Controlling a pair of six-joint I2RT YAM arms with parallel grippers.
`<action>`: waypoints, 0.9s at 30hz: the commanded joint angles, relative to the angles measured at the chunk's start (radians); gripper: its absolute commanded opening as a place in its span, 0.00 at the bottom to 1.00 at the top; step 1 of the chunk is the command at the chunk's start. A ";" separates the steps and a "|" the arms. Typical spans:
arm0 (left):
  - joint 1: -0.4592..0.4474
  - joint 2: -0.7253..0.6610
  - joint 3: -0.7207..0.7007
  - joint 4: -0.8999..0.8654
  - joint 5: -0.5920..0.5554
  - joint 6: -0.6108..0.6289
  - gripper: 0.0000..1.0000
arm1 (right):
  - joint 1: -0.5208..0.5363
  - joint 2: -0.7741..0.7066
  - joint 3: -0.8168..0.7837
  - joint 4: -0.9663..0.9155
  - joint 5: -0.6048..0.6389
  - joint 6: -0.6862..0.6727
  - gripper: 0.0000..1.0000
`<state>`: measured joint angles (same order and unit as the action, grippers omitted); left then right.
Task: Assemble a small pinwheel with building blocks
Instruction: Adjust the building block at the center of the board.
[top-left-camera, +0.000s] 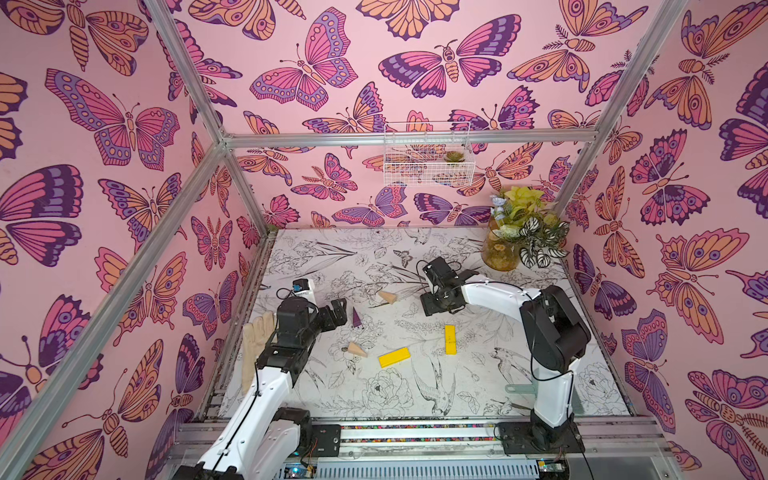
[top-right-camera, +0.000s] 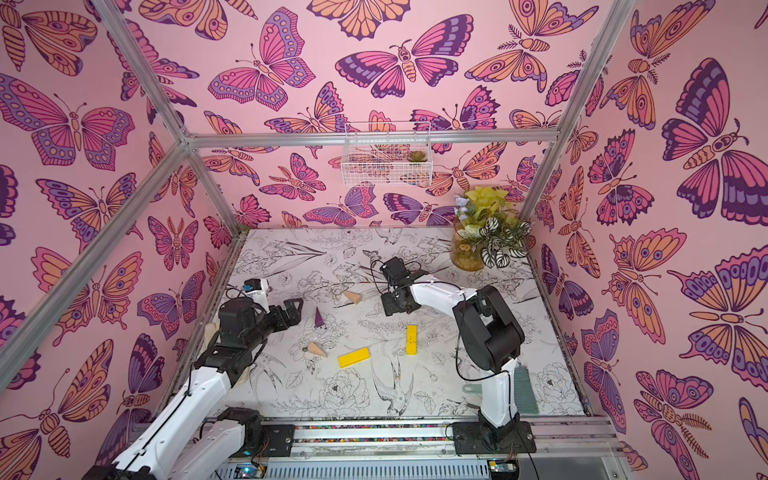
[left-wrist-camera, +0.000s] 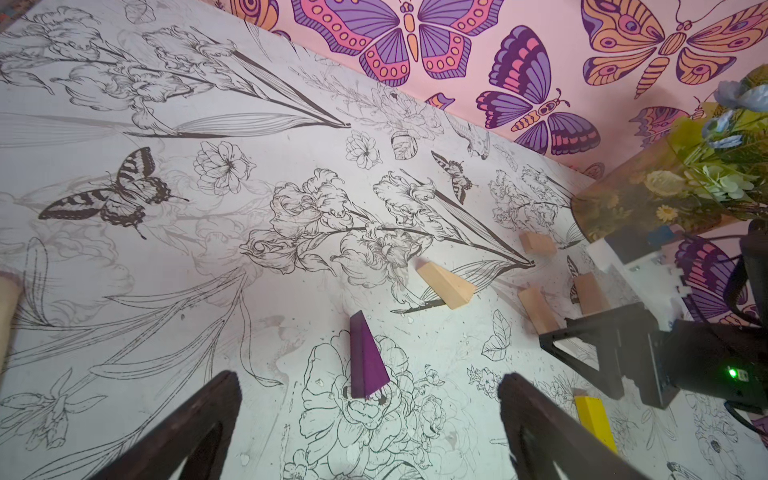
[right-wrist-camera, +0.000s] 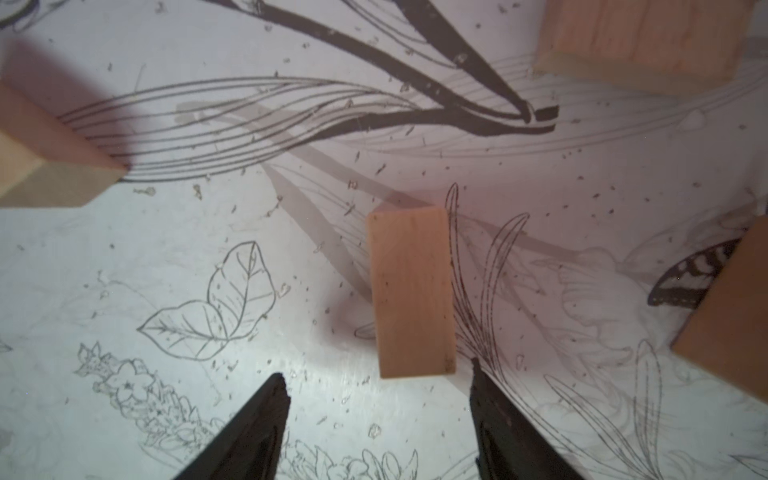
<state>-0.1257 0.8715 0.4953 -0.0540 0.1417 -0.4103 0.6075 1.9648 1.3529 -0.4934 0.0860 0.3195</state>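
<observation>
Building blocks lie loose and apart on the worktop (top-left-camera: 478, 399), none joined.

- **Left side:** the purple wedge (top-left-camera: 356, 318) sits left of centre, just ahead of the left gripper (top-left-camera: 341, 311). Its claw is spread wide and holds nothing.
- **Tan wedges:** the far tan wedge (top-left-camera: 387, 297) lies beyond the purple one. The near tan wedge (top-left-camera: 356, 349) lies toward the front edge.
- **Yellow bars:** the first yellow bar (top-left-camera: 394, 357) and the second yellow bar (top-left-camera: 450, 339) lie mid-worktop, not touching.
- **Right side:** the right gripper (right-wrist-camera: 375, 380) points down right of centre. Its claw is parted wider than the tan rectangular block (right-wrist-camera: 411, 291), which lies just ahead of the fingertips. No contact is visible. A second tan piece (right-wrist-camera: 640, 41) and a third tan piece (right-wrist-camera: 727, 311) lie near it.
- **Other items:** the glove (top-left-camera: 255, 336) is at the left edge, the vase (top-left-camera: 498, 253) is in the far right corner, and the brush (top-right-camera: 524, 390) is toward the front right corner.
</observation>
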 joint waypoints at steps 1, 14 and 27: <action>-0.011 -0.012 -0.018 -0.016 0.019 -0.013 1.00 | 0.000 0.040 0.045 -0.058 0.028 0.047 0.72; -0.025 -0.018 -0.022 -0.015 0.009 -0.018 1.00 | 0.029 0.085 0.092 -0.030 -0.109 0.130 0.65; -0.026 -0.032 -0.030 -0.014 -0.004 -0.019 1.00 | 0.069 0.060 0.141 -0.092 -0.066 0.115 0.64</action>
<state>-0.1501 0.8524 0.4831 -0.0547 0.1417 -0.4286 0.6788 2.0655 1.4826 -0.5316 -0.0154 0.4454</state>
